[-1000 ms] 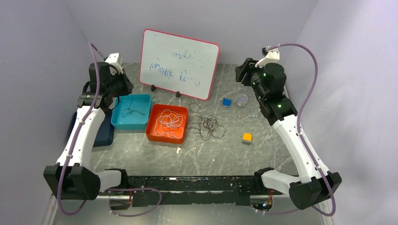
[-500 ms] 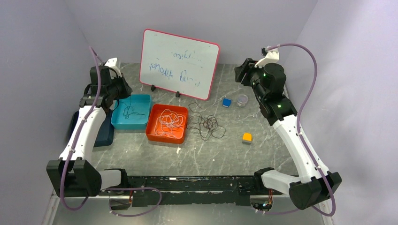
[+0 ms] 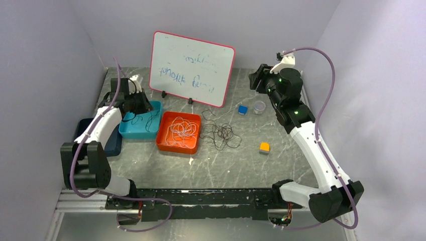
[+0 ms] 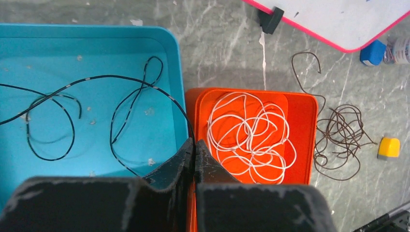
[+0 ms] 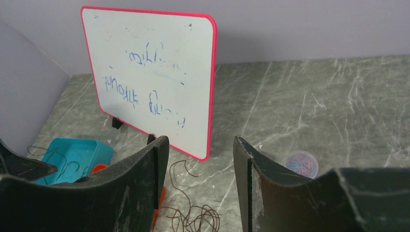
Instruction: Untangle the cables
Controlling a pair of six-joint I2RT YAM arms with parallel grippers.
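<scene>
A thin black cable [image 4: 112,76] lies in loops in the blue tray [image 4: 176,72], and one end rises into my left gripper [image 4: 194,142]. That gripper is shut on it above the seam between the blue tray and the orange tray [image 4: 302,140]. A white cable [image 4: 246,135] is coiled in the orange tray. A dark brown cable [image 3: 218,134] lies tangled on the table to the right of the orange tray. My right gripper [image 5: 200,142] hangs open and empty, high at the back right [image 3: 257,80].
A pink-framed whiteboard [image 3: 193,68] stands at the back. To the right are a blue cube [image 3: 243,109], a clear cup of clips [image 3: 259,107] and an orange cube [image 3: 264,147]. A dark blue tray [image 3: 110,143] sits left of the blue tray [image 3: 125,134].
My left arm has swung right and down over the blue tray's right side, carrying the black cable's end with it. The right arm has barely shifted.
</scene>
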